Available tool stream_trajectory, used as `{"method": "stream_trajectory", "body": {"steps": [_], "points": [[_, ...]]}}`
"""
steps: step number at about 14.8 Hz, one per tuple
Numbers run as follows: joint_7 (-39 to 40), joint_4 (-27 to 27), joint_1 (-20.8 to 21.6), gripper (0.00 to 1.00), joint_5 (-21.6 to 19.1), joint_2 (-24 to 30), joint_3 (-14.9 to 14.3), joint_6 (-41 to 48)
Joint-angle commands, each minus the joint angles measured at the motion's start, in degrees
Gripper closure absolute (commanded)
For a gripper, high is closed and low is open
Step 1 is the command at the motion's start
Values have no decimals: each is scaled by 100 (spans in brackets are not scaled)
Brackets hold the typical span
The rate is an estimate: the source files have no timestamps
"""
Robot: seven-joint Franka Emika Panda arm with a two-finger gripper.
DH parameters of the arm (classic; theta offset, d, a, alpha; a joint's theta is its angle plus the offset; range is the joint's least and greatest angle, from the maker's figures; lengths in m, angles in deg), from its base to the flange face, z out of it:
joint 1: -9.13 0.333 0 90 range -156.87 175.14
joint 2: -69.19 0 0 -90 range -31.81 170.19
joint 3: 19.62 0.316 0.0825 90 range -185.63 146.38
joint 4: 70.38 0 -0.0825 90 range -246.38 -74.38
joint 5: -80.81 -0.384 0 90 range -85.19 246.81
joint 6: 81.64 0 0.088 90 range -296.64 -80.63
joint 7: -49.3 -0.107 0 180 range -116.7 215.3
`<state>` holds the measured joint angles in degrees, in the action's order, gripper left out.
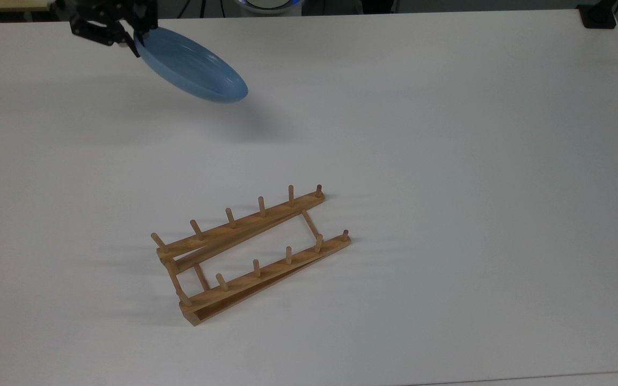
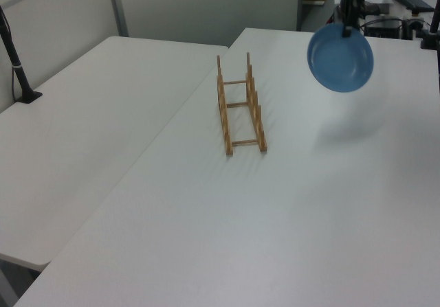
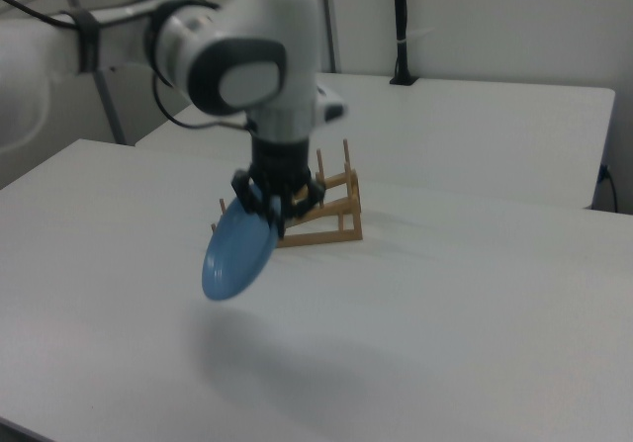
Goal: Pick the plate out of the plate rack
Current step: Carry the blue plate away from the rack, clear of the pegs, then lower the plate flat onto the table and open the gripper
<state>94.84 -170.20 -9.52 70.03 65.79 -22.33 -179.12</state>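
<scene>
**Above the Surface, Plate Clear of the Rack**

Up and left of the plate rack (image 1: 250, 252) in the top view, the end effector (image 1: 126, 33) is clamped on the rim of the plate (image 1: 193, 67), which hangs tilted, well apart from the rack. An edge-only grip could let it swing or slip. The white surface (image 1: 448, 161) adjoins a second table.

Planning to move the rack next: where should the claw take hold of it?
Probably a long rail of the plate rack, midway between pegs, coming from above. It lies flat on the table, pegs upright; the rails look narrow enough to pinch.
</scene>
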Motion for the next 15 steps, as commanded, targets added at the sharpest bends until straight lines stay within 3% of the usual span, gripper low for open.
{"method": "stream_trajectory", "body": {"steps": [1,5,11,12,14,15], "points": [[210,-284,-138,100,-337,-564,-81,10],[139,-319,-156,100,-390,-1223,-81,-515],[139,-802,-103,97,-381,-1584,-81,-1536],[130,-785,-112,56,-381,-1620,-81,-1545],[130,-750,-130,14,-381,-1620,-81,-1510],[130,-732,-130,0,-373,-1585,-81,-1519]]}}
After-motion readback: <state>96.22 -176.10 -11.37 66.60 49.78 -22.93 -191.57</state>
